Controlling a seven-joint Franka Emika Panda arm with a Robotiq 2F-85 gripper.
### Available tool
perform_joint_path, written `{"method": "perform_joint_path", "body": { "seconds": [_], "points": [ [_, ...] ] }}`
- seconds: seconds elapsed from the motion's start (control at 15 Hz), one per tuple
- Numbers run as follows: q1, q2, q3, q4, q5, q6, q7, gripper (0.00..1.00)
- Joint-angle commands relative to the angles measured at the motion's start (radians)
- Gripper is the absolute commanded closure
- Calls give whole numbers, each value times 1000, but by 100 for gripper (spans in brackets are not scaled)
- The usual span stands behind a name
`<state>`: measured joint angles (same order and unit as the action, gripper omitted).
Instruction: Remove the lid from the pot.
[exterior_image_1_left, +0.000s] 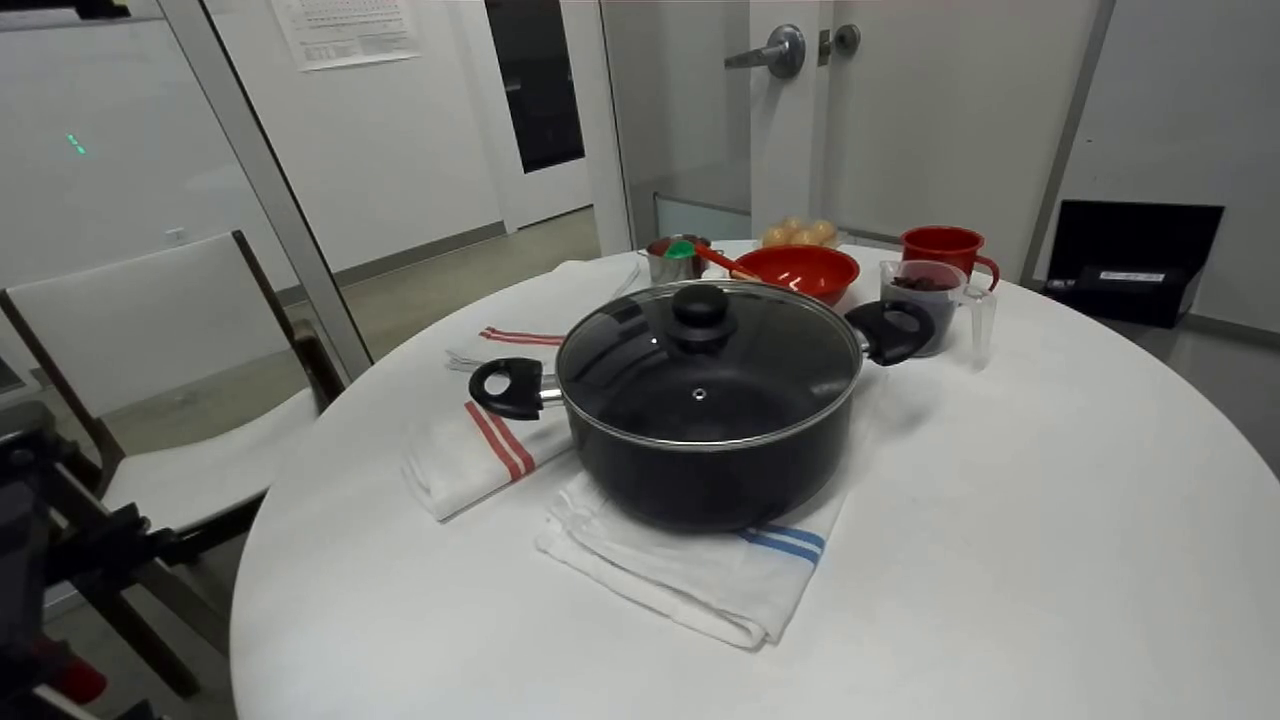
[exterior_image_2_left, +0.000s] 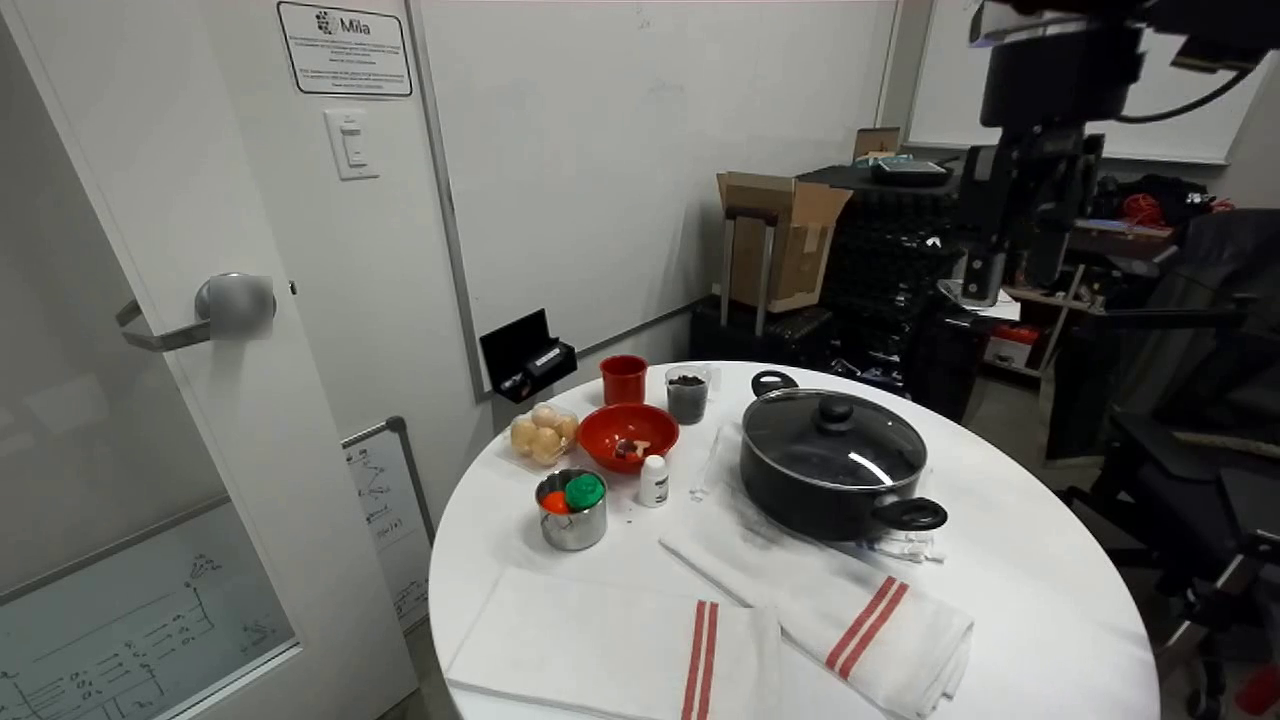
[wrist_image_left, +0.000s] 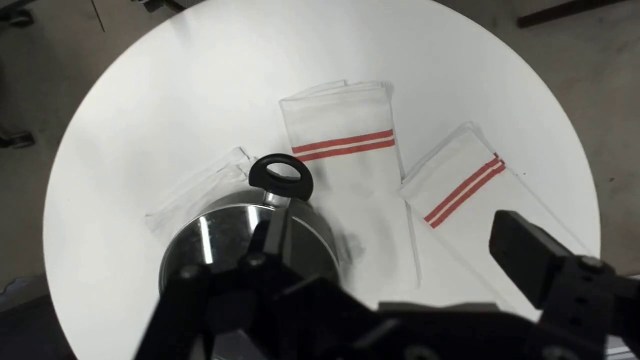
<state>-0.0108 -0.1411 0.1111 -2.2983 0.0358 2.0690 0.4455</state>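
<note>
The glass lid (exterior_image_1_left: 640, 375) with a metal rim and black knob (exterior_image_1_left: 700, 308) lies flat on the black pot (exterior_image_1_left: 710, 490). In an exterior view, the lid (exterior_image_2_left: 800, 440) covers the pot (exterior_image_2_left: 785, 500) at the table's far right. My gripper (exterior_image_2_left: 1015, 268) hangs in the air above and to the right of the pot, apart from it. In the wrist view, my gripper (wrist_image_left: 394, 227) is open with nothing between its fingers. Its left finger overlaps the lid (wrist_image_left: 227, 235) and pot (wrist_image_left: 320, 222) there. The knob is hidden in the wrist view.
White towels with red stripes (exterior_image_2_left: 690, 640) lie beside the pot and one with blue stripes under it on the round table (exterior_image_1_left: 1050, 560). A red bowl (exterior_image_2_left: 610, 425), red cup (exterior_image_2_left: 623, 378), measuring cup (exterior_image_2_left: 687, 400), metal cup (exterior_image_2_left: 575, 530), eggs (exterior_image_2_left: 540, 435) and white bottle (exterior_image_2_left: 654, 482) stand nearby.
</note>
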Motion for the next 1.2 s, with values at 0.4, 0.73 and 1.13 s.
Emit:
{"method": "perform_joint_path", "body": {
  "seconds": [0.4, 0.73, 1.13],
  "points": [
    [-51, 412, -130, 281, 167, -77, -334, 0],
    [-88, 580, -152, 422, 180, -138, -351, 0],
    [-129, 721, -177, 548, 188, -170, -317, 0]
  ]
}}
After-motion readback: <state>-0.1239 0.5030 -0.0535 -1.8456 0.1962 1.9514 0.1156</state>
